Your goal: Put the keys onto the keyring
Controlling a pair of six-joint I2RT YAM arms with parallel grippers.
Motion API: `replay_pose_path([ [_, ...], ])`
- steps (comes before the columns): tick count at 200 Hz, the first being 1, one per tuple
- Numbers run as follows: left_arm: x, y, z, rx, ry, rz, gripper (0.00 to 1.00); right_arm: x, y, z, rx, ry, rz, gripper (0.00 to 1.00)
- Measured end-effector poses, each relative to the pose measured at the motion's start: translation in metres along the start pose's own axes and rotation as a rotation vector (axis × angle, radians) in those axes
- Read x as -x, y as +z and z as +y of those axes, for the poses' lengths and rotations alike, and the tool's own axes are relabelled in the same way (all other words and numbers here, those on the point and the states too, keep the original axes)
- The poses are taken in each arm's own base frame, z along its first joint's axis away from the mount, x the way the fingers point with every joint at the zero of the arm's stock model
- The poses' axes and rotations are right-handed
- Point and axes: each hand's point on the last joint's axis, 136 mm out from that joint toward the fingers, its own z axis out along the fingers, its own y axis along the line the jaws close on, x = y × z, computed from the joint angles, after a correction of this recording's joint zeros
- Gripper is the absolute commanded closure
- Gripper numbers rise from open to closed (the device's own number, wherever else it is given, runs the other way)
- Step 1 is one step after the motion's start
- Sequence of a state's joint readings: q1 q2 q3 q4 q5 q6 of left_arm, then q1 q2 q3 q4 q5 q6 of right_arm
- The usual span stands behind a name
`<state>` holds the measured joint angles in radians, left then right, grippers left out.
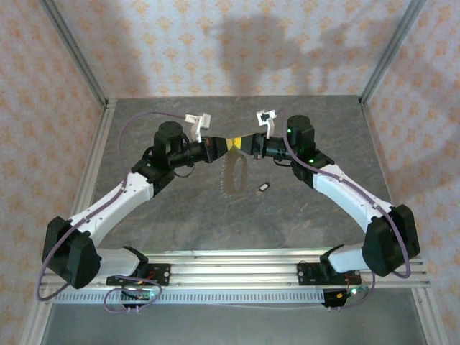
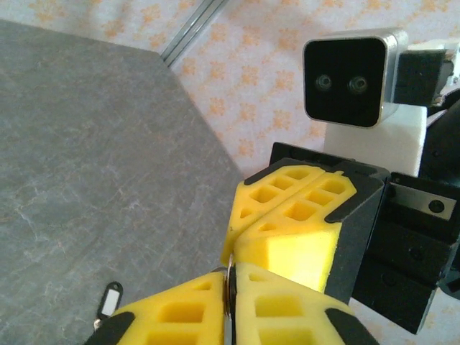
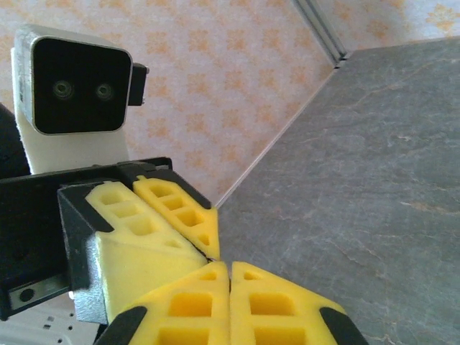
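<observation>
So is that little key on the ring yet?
Not yet. The key lies on the table, apart from the ring.

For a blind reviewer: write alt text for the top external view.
Two arms reach inward over a grey table; the left tool and right tool, both shut, meet tip to tip above its middle. A pale keyring loop shows just below them, and a small dark key lies on the table right of it.
</observation>
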<state>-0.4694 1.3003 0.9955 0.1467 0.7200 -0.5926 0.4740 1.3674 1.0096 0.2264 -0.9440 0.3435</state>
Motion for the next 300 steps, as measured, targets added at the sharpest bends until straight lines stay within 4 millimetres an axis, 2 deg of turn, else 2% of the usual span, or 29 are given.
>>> replay_pose_path([
  [43,-0.011,0.012,0.020,0.048,-0.005,0.032,1.00,-0.013,0.005,-0.023,-0.045,0.052,0.008,1.00],
  [51,-0.012,0.013,0.024,0.058,0.000,0.035,1.00,-0.014,0.006,-0.027,-0.055,0.058,0.006,0.87],
  [60,-0.013,0.015,0.028,0.068,0.007,0.038,1.00,-0.015,0.007,-0.031,-0.063,0.069,0.006,0.68],
  [68,-0.015,0.017,0.029,0.072,0.018,0.043,1.00,-0.015,0.008,-0.034,-0.075,0.083,0.002,0.57],
  [77,-0.016,0.018,0.030,0.076,0.035,0.043,1.00,-0.015,0.005,-0.042,-0.101,0.108,-0.009,0.48],
  [86,-0.017,0.019,0.028,0.073,0.055,0.045,1.00,-0.013,0.000,-0.053,-0.123,0.124,-0.030,0.45],
  [116,-0.026,0.022,0.030,0.084,0.103,0.067,1.00,0.003,-0.029,-0.089,-0.211,0.202,-0.137,0.44],
  [139,-0.027,0.023,0.034,0.099,0.133,0.069,1.00,0.011,-0.041,-0.097,-0.235,0.216,-0.179,0.44],
  [180,-0.031,0.027,0.057,0.189,0.183,0.082,1.00,0.008,-0.039,-0.098,-0.223,0.235,-0.185,0.44],
  [200,-0.029,0.026,0.062,0.219,0.215,0.073,1.00,0.002,-0.030,-0.103,-0.211,0.261,-0.173,0.45],
  [222,-0.021,0.026,0.063,0.229,0.250,0.043,1.00,-0.019,-0.009,-0.103,-0.192,0.297,-0.110,0.46],
  [244,-0.011,0.026,0.060,0.231,0.283,0.000,1.00,-0.047,0.017,-0.089,-0.143,0.312,-0.017,0.51],
  [258,-0.010,0.026,0.063,0.246,0.291,-0.007,1.00,-0.058,0.026,-0.081,-0.119,0.312,0.018,0.51],
  [276,-0.008,0.025,0.063,0.250,0.300,-0.019,1.00,-0.055,0.022,-0.081,-0.123,0.307,0.011,0.51],
  [300,-0.003,0.021,0.059,0.246,0.327,-0.042,1.00,-0.038,-0.004,-0.091,-0.162,0.303,-0.064,0.51],
])
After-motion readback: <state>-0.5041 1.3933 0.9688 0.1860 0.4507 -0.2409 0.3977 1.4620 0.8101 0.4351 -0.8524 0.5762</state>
